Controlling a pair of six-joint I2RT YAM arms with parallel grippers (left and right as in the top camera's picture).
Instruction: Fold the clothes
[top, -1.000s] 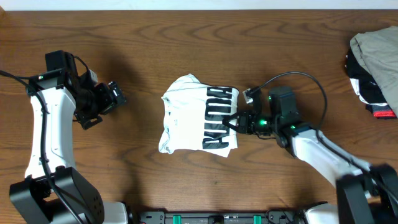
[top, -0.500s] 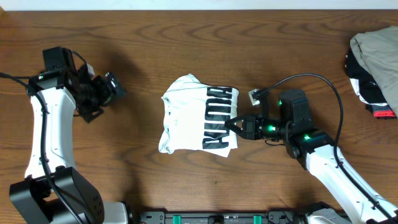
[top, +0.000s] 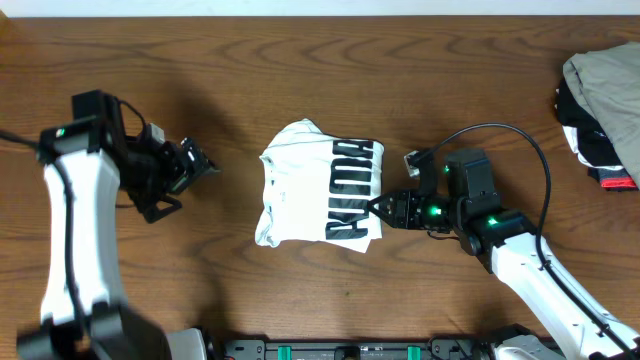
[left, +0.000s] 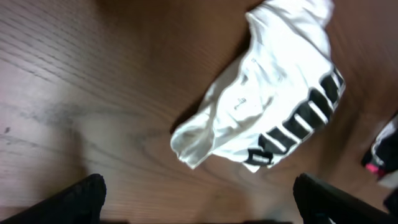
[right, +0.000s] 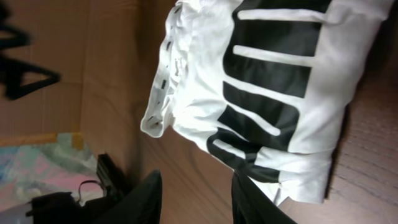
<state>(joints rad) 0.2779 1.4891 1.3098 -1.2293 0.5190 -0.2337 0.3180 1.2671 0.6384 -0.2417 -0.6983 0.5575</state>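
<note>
1. The white T-shirt (top: 318, 195) lies as a compact, wrinkled bundle at the middle of the bench (top: 300, 60). It is well apart from the heap of other garments (top: 605, 90) at the far right corner.
2. The right pincer (top: 383, 208) hovers well above the bench at the bundle's right edge, near the corner closest to the robot. Its jaws are partly open with bare wood between them, and the wrist view shows no cloth clamped there. One fingertip (right: 252, 199) is right by the hem, and I cannot tell whether it touches.
3. The left pincer (top: 200, 165) hovers off the bundle's left side, well apart from it. Its jaws are spread wide and hold nothing.
4. From the right pincer the shirt lies straight ahead, toward the robot's left. From the left pincer it lies toward the robot's right, across a stretch of open bench. The right arm is clearly the nearer one.
5. The bundle's long axis runs from the bench's far edge to its near edge, crosswise to both arms' reach. It is only slightly longer that way than across.
6. The black lettering (top: 350, 190) runs along that same axis on the half facing the right arm. The plain white half, with a rolled edge, faces the left arm.
7. I judge the fold to be close to finished. Any further tidying would fall most naturally to the left arm, working along the plain left edge.
</note>
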